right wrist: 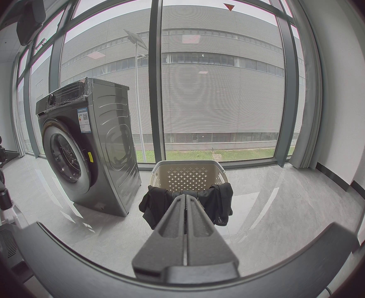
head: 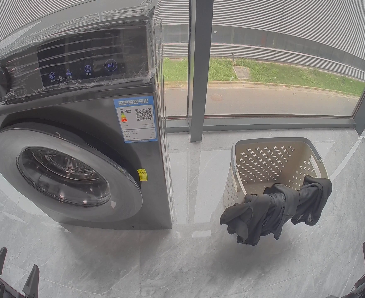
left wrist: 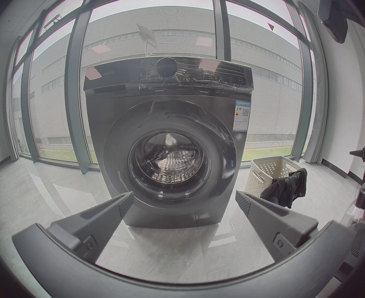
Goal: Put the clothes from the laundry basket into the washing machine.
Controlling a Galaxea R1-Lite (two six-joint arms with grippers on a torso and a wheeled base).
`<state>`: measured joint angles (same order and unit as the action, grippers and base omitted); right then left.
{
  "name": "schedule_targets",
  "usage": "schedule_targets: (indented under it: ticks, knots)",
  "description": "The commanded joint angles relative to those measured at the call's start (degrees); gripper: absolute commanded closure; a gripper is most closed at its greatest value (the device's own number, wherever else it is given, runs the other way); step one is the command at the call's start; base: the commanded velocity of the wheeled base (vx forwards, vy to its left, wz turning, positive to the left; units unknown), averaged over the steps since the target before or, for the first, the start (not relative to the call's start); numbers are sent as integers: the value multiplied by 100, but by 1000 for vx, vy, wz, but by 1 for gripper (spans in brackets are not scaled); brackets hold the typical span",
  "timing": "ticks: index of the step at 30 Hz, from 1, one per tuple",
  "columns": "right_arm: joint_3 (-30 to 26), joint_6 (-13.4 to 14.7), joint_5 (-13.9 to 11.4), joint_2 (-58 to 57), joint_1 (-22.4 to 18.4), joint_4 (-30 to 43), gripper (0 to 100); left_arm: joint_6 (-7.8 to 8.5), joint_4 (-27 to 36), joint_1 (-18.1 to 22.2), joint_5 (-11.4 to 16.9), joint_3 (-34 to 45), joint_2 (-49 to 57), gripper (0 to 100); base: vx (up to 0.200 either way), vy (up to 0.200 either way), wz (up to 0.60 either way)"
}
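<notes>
Presently the clothes (head: 273, 212) drape over the laundry basket (head: 273, 140) rim at four o'clock. Left gripper (left wrist: 183, 197) jaws wide, right gripper (right wrist: 185, 199) pressed together, empty. Risk: washing machine (head: 87, 104) door (head: 64, 174) at nine o'clock is closed, blocking loading.

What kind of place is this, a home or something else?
Likely a test or demo room, not a home: a washing machine in plastic wrap stands on polished floor by tall windows, a laundry basket beside it.

Head: looks down, washing machine (head: 79, 145) at 10 o'clock, laundry basket (head: 273, 162) at 4 o'clock.
My left wrist: low, facing the machine's front.
My right wrist: low, facing the basket.
Shared: both things.
</notes>
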<state>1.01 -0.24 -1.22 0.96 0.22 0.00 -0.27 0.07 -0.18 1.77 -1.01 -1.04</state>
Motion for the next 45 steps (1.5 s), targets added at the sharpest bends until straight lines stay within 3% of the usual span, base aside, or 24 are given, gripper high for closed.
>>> schedule_targets:
  ticks: [1,11,20,26,32,45]
  knots:
    - [-101,-2,-1,-44,-4,0,100,18,1,1,8,101,104,0,0,0,0]
    - [-101,-2,-1,-44,4,0,100,-35,1,1,-54,101,104,0,0,0,0]
    - [-101,-2,-1,-44,4,0,100,-70,1,1,-150,101,104,0,0,-200,0]
    - [-101,-2,-1,-44,-4,0,100,18,-7,9,-80,101,104,0,0,-200,0]
    - [-101,-2,-1,-44,-4,0,100,9,1,1,-80,101,104,0,0,0,0]
    - [-101,-2,-1,-44,-4,0,100,-17,1,1,-80,101,104,0,185,0,0]
